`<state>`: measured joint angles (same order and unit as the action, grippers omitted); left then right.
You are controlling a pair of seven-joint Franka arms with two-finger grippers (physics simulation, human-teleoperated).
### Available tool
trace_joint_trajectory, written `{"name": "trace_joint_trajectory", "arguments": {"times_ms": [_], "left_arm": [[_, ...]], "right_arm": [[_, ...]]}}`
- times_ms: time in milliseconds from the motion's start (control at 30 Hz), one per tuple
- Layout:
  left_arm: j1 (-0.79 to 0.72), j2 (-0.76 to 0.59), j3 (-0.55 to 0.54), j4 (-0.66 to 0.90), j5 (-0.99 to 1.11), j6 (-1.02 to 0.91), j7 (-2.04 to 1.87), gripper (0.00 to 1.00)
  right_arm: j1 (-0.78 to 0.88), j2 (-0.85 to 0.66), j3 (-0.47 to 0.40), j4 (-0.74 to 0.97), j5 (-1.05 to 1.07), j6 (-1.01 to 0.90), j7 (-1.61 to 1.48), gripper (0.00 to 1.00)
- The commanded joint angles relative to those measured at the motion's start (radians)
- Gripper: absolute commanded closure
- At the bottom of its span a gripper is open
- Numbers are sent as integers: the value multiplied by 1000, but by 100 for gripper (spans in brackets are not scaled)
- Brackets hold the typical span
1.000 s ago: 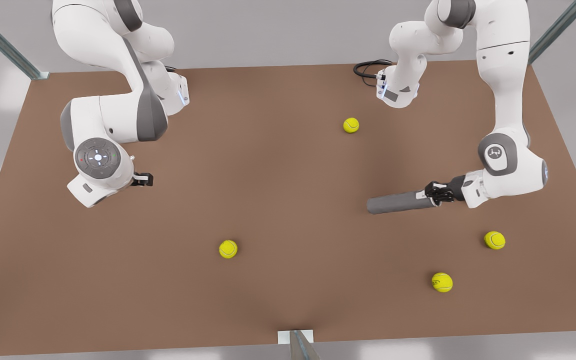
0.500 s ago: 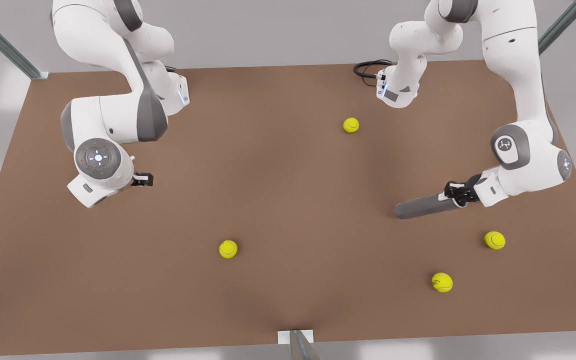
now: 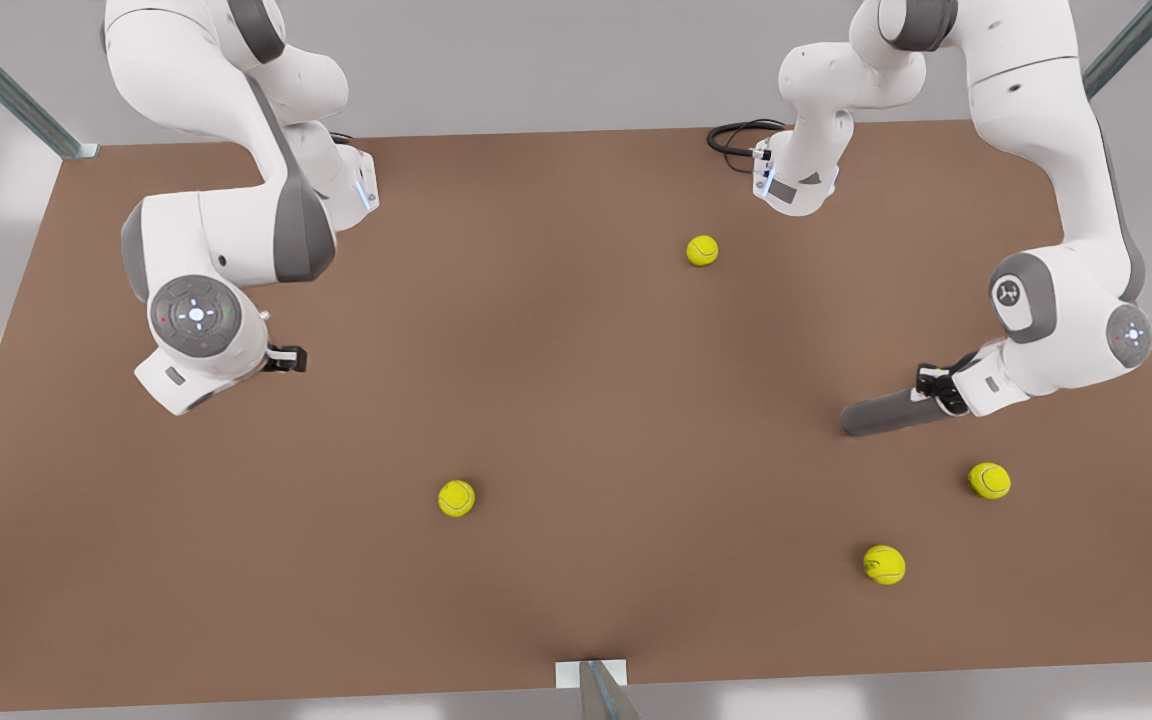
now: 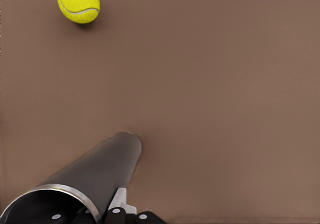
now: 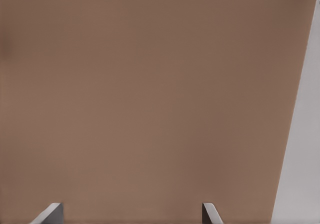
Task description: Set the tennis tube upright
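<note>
The tennis tube [image 3: 884, 414] is a dark grey cylinder near the front view's right side of the brown table [image 3: 576, 400]. It slants, with its far end low at the table. My left gripper [image 3: 936, 390] is shut on its mouth end. In the left wrist view the tennis tube [image 4: 100, 171] runs away from the camera; its silver-rimmed dark mouth sits beside the left gripper [image 4: 107, 215]. My right gripper [image 3: 286, 358] waits at the front view's left, and the right gripper [image 5: 131, 213] is open above bare table.
Several yellow-green tennis balls lie loose: one at the back [image 3: 702, 250], one in front of the middle [image 3: 456, 498], two near the tube [image 3: 989, 480] [image 3: 884, 564]. One ball [image 4: 78, 3] shows beyond the tube's far end. A black cable [image 3: 736, 140] lies at the back edge.
The left gripper has carried the tube toward the front view's right. The tube now looks shorter and more steeply slanted. The right arm has not moved.
</note>
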<state>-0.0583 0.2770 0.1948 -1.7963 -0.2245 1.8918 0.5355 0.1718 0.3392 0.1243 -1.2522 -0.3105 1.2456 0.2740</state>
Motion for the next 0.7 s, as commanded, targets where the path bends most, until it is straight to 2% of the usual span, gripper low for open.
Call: {"name": "trace_joint_trajectory", "arguments": {"times_ms": [0, 100, 300, 333, 433, 667], "left_arm": [[0, 1, 0, 0, 36, 0, -2, 79], [0, 4, 0, 0, 60, -2, -20, 79], [0, 8, 0, 0, 88, -2, -29, 79], [0, 8, 0, 0, 88, -2, -29, 75], [0, 11, 0, 0, 86, 0, -54, 0], [0, 5, 0, 0, 88, -10, -54, 0]], "right_arm": [[-1, 0, 0, 0, 1, 0, -1, 0], [-64, 0, -6, 54, 93, -21, -6, 0], [-58, 0, -3, 45, 61, -38, -6, 0], [-66, 0, -5, 46, 61, -40, 1, 0], [-55, 0, -5, 46, 28, -40, 4, 0], [-57, 0, -3, 42, 28, -41, 4, 0]]}}
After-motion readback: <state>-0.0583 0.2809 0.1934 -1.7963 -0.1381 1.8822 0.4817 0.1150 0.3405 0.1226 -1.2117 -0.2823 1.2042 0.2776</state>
